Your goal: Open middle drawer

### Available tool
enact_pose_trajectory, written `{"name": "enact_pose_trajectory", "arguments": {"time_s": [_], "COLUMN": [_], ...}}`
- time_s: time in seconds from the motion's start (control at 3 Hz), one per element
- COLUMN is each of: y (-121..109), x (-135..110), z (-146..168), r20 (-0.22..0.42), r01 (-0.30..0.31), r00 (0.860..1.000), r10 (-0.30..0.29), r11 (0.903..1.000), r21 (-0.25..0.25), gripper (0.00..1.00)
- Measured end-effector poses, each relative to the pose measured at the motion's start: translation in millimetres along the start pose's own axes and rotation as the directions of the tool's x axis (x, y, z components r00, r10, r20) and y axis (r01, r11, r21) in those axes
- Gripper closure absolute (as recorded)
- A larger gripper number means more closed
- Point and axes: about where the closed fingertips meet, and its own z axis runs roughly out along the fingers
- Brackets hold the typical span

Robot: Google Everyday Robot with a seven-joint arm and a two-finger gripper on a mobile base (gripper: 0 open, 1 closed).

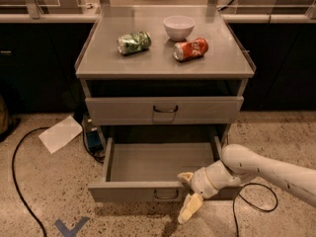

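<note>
The middle drawer (158,169) is pulled out from the grey cabinet, and its shallow grey tray looks empty. Its small dark wire handle (166,196) sits at the centre of the front panel. My gripper (188,193) is at the drawer's front edge, just right of the handle and apart from it. Its cream fingers are spread open and hold nothing: one finger (190,209) hangs down in front of the panel, the other (185,176) is at the panel's top rim. The drawer above (164,110) is shut.
On the cabinet top (163,65) lie a green can (134,42), a white bowl (178,27) and a red can (191,49). A paper sheet (60,133) and a black cable (19,181) lie on the floor at the left. Another cable (256,201) runs at the right.
</note>
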Motion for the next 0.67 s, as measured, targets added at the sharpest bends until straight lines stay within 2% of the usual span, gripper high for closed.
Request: {"name": "enact_pose_trajectory", "arguments": {"time_s": [0.33, 0.67], "y": [0, -3], "x": [0, 7], "z": [0, 13], "r20": [0.000, -0.008], "r01": [0.000, -0.001], "r00": [1.000, 1.000], "r10": [0.000, 0.001], "r11": [1.0000, 0.9993], "r21": [0.000, -0.036], "gripper": [0.00, 0.00]}}
